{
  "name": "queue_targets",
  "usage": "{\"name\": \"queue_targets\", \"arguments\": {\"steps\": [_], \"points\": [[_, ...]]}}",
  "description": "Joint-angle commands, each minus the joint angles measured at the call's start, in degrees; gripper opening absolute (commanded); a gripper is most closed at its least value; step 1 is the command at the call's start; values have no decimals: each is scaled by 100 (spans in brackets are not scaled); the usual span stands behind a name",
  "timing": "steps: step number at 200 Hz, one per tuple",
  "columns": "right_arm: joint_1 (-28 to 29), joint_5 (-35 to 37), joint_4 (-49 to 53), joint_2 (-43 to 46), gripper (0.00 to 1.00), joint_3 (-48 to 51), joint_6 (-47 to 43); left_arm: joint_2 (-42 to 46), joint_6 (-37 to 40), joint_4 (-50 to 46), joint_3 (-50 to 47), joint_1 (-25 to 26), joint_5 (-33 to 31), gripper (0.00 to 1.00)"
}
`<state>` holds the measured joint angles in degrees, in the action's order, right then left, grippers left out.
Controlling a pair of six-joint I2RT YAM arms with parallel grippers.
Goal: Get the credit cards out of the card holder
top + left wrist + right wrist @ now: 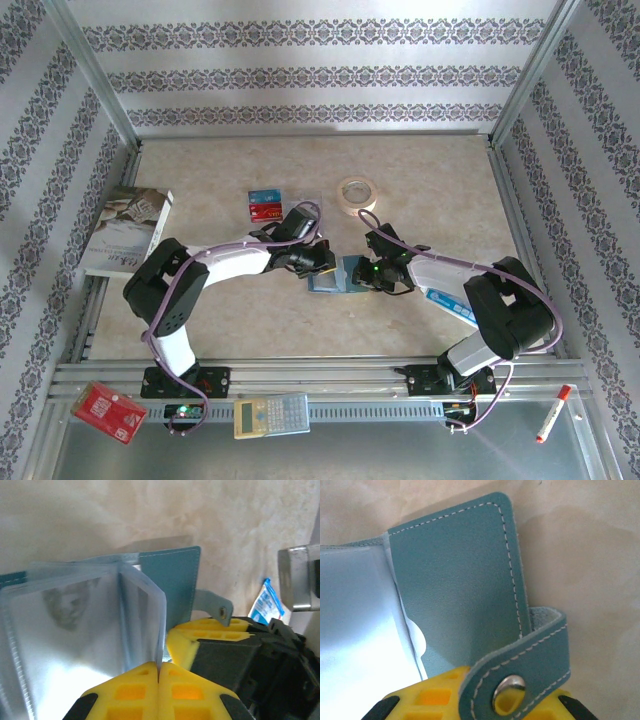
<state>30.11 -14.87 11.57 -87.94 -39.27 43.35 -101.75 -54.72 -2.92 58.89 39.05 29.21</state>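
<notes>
The pale marbled bench (300,330) carries everything, and the two white-and-black arms fold inward from its near edge so their wrists meet over the middle. There lies the teal stitched folding card holder (338,278), open between them.

It takes both arms, I'd say, because the wallet is floppy: one side has to be pinned while the other is leafed through. The right gripper (479,700) comes in low from the right. Its yellow jaws are partly open at the lower edge of the teal cover panel (460,580), though the snap strap (520,677) droops across them and hides the gap. The cover lies nearly flat.

The left gripper (159,672) reaches in from the opposite side, jaws pressed shut on the edge of a clear plastic sleeve (145,615). It lifts that sleeve like a page, probably to expose a pocket. Whether any pocket holds a card, I cannot tell.

A small blue credit card (263,196) and a red one (266,212) lie together farther back on the bench, near the left arm's wrist.
</notes>
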Motion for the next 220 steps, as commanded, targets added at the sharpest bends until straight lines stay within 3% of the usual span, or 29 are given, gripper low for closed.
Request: {"name": "queue_targets", "arguments": {"steps": [1,48,80,169,220], "points": [[-40,107,36,-284,20,33,-73,-186,-122,370,17,68,292,0],[-51,114,44,-268,20,31,-92,-334,-267,716,-33,68,531,2],[-74,96,24,-207,20,53,-99,-451,-242,655,7,67,568,11],[-175,-99,-79,159,21,75,-233,-118,310,-388,90,13,-66,31],[-216,-552,-340,1017,36,155,-503,-212,259,-170,148,6,146,32]]}}
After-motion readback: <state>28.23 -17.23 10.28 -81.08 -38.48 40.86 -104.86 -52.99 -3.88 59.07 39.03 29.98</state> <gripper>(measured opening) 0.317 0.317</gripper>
